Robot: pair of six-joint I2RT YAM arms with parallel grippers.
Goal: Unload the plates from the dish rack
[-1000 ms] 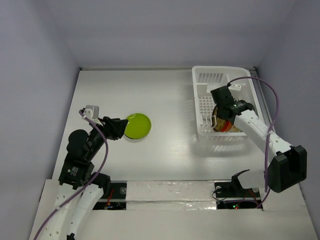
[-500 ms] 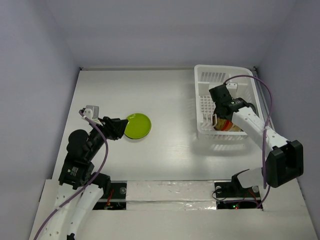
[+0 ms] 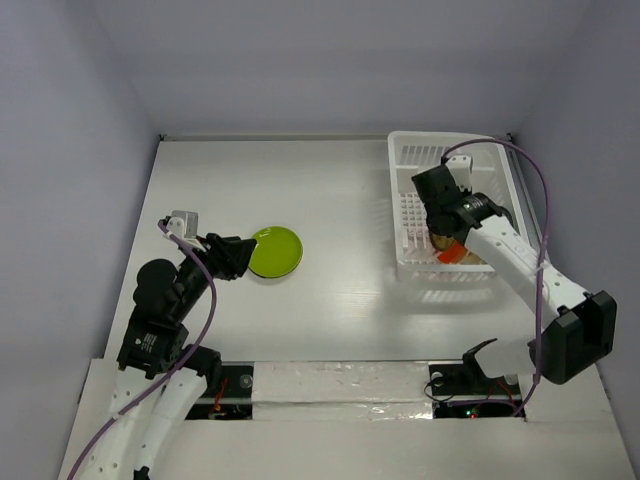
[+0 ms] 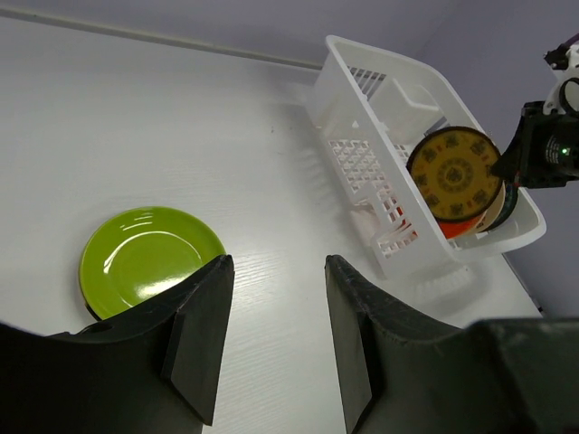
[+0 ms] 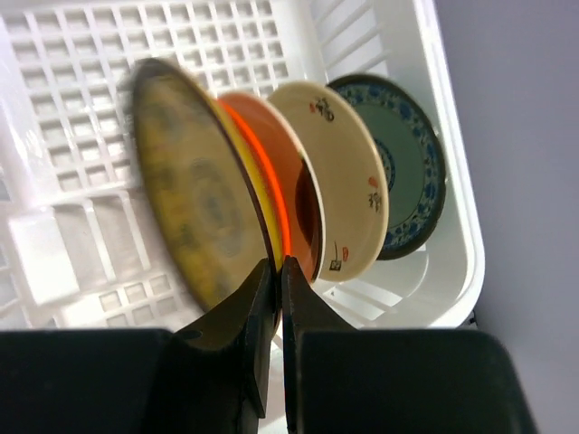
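In the dish rack (image 3: pixel 425 152), plates on edge, ranked off to one side of the right gripper (image 5: pixel 276 268). Closed tight on the nearest, the yellow plate (image 5: pixel 194 217), rim straight between the jaws; likely lifted edgewise. Left gripper (image 4: pixel 271 307) half open, empty, well apart, just beside the green plate (image 4: pixel 145 258).

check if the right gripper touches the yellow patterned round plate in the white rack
Touching: right wrist view shows the right gripper pinched on the yellow patterned round plate at its rim.

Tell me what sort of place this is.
Looks like a lab robot test cell, not a kitchen: bare white table, blank walls boxing it in, two arms bolted at its near edge, only a dish rack and plates.
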